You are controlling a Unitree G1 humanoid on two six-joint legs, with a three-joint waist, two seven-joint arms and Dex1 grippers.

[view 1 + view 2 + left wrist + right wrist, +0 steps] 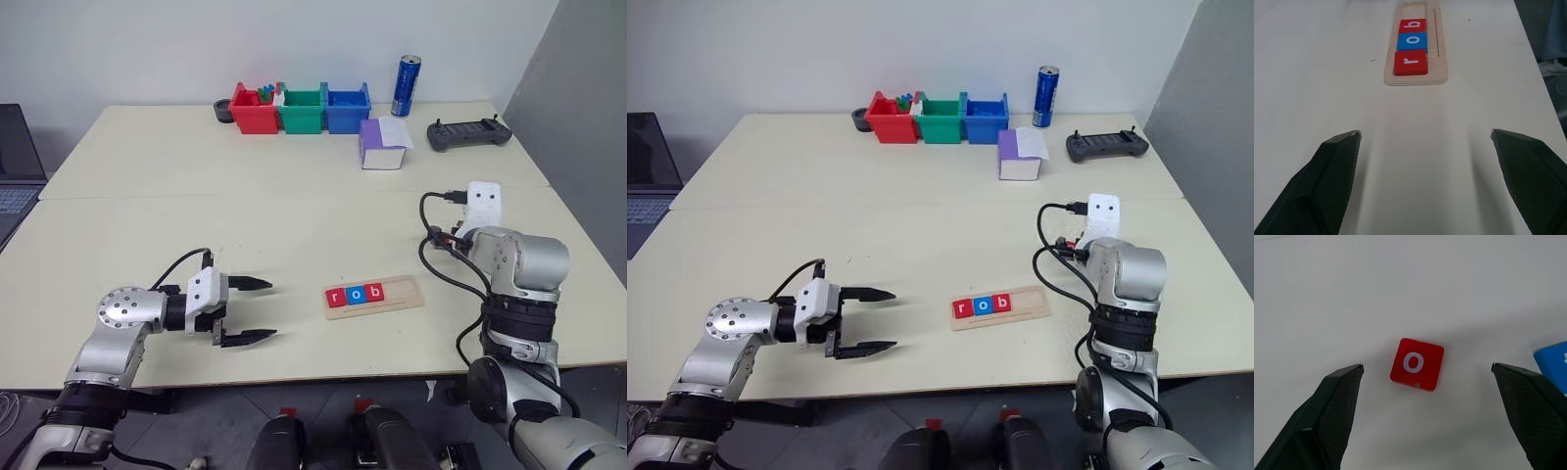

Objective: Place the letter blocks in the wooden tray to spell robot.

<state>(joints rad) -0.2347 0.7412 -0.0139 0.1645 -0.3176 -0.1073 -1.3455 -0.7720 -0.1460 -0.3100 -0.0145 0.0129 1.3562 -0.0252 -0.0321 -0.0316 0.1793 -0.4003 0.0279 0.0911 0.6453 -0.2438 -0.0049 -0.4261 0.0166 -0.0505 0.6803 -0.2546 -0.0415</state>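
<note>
The wooden tray [404, 290] lies near the table's front edge. Three letter blocks sit in its left part: red "r" [337, 298], blue "o" [356, 295] and red "b" [373, 292]. My left gripper [257, 311] hovers left of the tray, open and empty, pointing at the tray's "r" end [1411, 62]. In the right wrist view my right gripper [1425, 366] is open above the bare table. A loose red "o" block [1417, 364] lies between its fingers, untouched. The corner of a blue block [1552, 363] lies beside one finger.
Red [255, 110], green [302, 110] and blue [347, 108] bins line the table's far edge, with a blue can [406, 86] beside them. A purple-and-white box [383, 145] and a black controller [468, 134] sit at the back right. A laptop [18, 166] is at the far left.
</note>
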